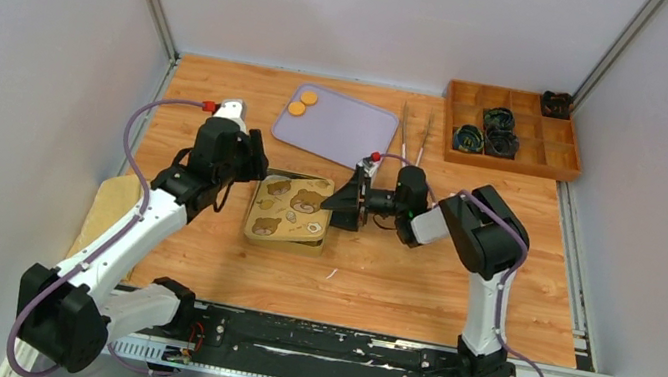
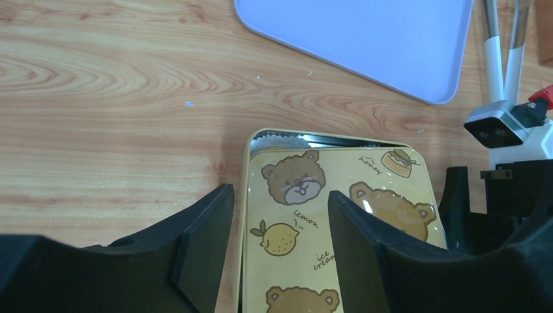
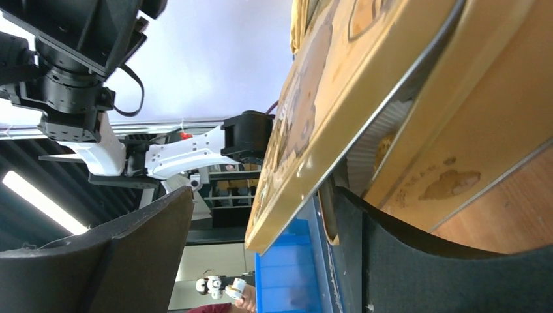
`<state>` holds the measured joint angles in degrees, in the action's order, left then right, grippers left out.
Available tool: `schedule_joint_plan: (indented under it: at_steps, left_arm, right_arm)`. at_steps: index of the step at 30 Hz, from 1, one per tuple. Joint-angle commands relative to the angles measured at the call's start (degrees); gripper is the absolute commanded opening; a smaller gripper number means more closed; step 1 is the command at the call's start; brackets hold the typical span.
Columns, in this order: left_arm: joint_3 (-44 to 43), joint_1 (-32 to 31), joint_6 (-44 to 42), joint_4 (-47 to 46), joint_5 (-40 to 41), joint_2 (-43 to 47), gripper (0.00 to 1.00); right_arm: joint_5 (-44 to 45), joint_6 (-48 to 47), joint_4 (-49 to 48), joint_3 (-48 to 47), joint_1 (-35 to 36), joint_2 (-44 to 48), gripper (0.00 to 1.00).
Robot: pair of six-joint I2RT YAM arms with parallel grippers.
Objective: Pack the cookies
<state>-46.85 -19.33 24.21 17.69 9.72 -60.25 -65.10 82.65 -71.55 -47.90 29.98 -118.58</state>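
Two orange cookies [image 1: 303, 103] lie on the far left corner of the lavender tray [image 1: 339, 131]. A yellow tin with a bear-print lid [image 1: 289, 210] stands in the middle of the table. The lid [image 2: 339, 215] sits slightly askew, and white fluted paper [image 2: 282, 137] shows at the tin's far edge. My left gripper [image 2: 280, 222] hovers open over the tin's left edge [image 1: 249, 175]. My right gripper [image 1: 330, 201] is at the tin's right side, open. The raised lid edge [image 3: 306, 111] passes between its fingers [image 3: 156, 241] above the tin's base [image 3: 443, 130].
Metal tongs [image 1: 414, 135] lie right of the tray. A wooden compartment box [image 1: 512, 126] with dark items stands at the far right. A brown paper sheet [image 1: 109, 209] lies at the left edge. Grey walls enclose the table.
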Motion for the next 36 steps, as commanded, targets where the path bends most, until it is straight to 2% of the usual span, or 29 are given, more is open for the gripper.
schedule_joint_plan:
  at_steps: [1,5,6,7,9,10,12,14,17,29,36]
  left_arm:
    - [0.68,-0.44,0.0,-0.02,1.68,1.85,0.6]
    - [1.32,-0.44,0.01,-0.62,1.62,2.45,0.6]
    - [1.4,-0.44,-0.03,-0.62,1.69,2.31,0.6]
    - [1.41,-0.44,0.01,-0.56,1.87,2.24,0.6]
    - [1.49,-0.44,0.17,-0.47,2.83,1.95,0.6]
    - [1.62,-0.44,0.52,-0.46,3.68,1.72,0.6]
    - [1.67,-0.44,1.49,-0.27,6.05,0.76,0.59]
    - [1.48,-0.44,2.28,0.01,7.56,-0.85,0.56]
    - [1.0,-0.42,2.84,0.59,8.09,-3.42,0.55]
    - [1.19,-0.43,2.0,0.15,9.88,-5.84,0.54]
    - [1.3,-0.4,1.94,-0.05,9.99,-6.64,0.54]
  right_arm:
    - [-0.51,-8.42,11.16,3.2,0.05,5.91,0.82]
    - [1.42,-19.04,24.88,6.25,-0.09,13.53,0.71]
    - [2.3,-21.61,28.12,6.5,-0.09,15.68,0.65]
    - [3.4,-24.69,33.17,6.16,-0.05,17.85,0.48]
    - [7.16,-35.78,50.2,3.64,0.42,22.6,0.3]
    - [10.82,-40.93,58.27,1.49,0.97,24.91,0.24]
    - [15.45,-49.01,70.17,-3.94,2.34,27.56,0.18]
    - [17.05,-51.52,75.6,-7.63,3.43,28.49,0.16]
    - [18.15,-53.43,78.77,-11.01,4.24,27.13,0.15]
    - [18.69,-53.48,76.96,-9.06,7.95,17.66,0.09]
    - [21.65,-53.95,77.85,-10.13,7.99,17.24,0.09]
